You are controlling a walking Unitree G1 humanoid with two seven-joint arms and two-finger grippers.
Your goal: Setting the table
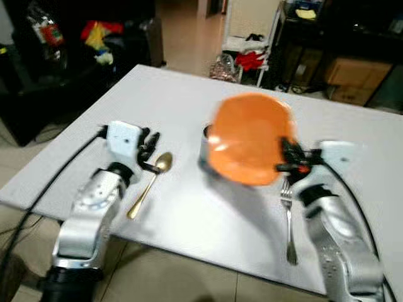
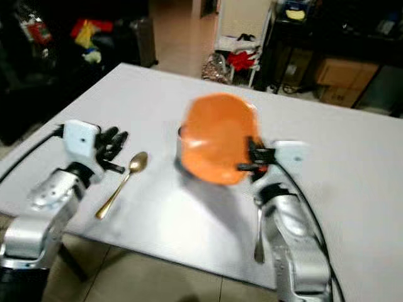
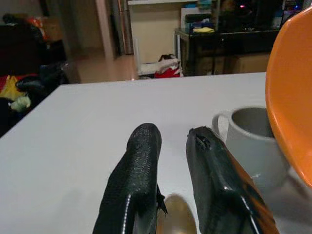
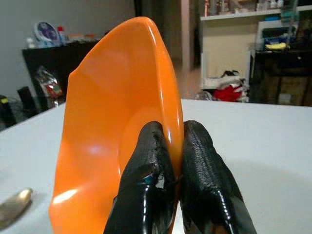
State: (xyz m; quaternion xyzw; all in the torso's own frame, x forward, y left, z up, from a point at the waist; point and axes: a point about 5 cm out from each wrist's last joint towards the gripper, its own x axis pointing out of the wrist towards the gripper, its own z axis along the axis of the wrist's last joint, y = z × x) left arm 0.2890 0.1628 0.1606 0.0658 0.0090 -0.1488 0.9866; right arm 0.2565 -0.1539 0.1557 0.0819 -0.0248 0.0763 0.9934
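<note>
Orange plate (image 1: 250, 138), pinched tilted by right gripper (image 4: 170, 161), hides mug (image 3: 253, 146); left gripper (image 3: 168, 161), slightly parted, empty, above spoon (image 1: 150, 182).

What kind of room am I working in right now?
Most likely a dining area in a lived-in home: a white table laid with a spoon, fork and mug, and cluttered shelves beyond on a tiled floor.
</note>
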